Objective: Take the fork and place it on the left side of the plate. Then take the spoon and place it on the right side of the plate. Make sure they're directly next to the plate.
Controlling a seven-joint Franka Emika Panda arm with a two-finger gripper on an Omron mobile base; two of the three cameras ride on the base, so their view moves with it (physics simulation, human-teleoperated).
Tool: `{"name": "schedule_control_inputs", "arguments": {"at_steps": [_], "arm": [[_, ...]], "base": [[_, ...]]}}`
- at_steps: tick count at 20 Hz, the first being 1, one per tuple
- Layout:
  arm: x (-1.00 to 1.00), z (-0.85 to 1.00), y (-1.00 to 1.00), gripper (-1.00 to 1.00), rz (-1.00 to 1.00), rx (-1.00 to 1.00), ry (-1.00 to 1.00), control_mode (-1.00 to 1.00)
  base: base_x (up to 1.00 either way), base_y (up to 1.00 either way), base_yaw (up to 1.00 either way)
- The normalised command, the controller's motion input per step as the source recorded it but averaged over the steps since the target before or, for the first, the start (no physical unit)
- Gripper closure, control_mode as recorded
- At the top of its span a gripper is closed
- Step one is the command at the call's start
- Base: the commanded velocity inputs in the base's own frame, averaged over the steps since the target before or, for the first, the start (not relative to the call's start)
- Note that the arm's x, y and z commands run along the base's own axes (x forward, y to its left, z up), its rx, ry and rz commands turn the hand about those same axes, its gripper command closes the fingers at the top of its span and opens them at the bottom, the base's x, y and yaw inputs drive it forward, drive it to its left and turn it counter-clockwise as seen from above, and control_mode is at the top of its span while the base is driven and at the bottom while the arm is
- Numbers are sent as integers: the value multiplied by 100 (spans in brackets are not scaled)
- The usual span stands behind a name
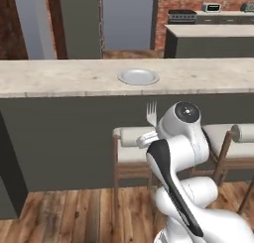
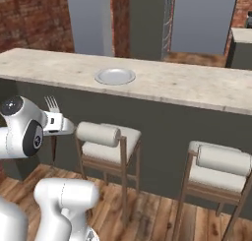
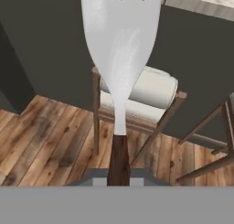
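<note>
My gripper (image 2: pixel 54 123) is shut on the fork's dark handle and holds it upright, low in front of the counter's dark face. The fork (image 3: pixel 121 49) rises close before the hand camera, its white tines pointing up; its tines (image 1: pixel 151 113) also stand just left of my wrist, and they show in the right base view (image 2: pixel 52 104) too. The round light-grey plate (image 1: pixel 138 77) lies on the pale counter top, above and beyond the fork, and it appears again from the right (image 2: pixel 114 76). The spoon is out of view.
A long pale counter (image 1: pixel 59 76) with a dark front spans the scene. Cushioned wooden bar stools (image 2: pixel 106 139) (image 2: pixel 219 168) stand against it, one directly beneath the fork (image 3: pixel 141 97). Wooden floor lies below, and brick walls and another counter (image 1: pixel 208 31) stand behind.
</note>
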Motion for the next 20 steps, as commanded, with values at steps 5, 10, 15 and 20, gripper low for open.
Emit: {"name": "schedule_control_inputs", "arguments": {"at_steps": [5, 10, 15, 20], "arm": [[0, 0, 0, 100, 0, 0, 0, 100], [0, 0, 0, 100, 0, 0, 0, 100], [38, 1, 21, 100, -12, 0, 0, -100], [100, 15, 38, 100, -19, 0, 5, -100]], "base": [[81, 58, -34], [74, 52, -34], [48, 40, -20], [0, 0, 0]]}}
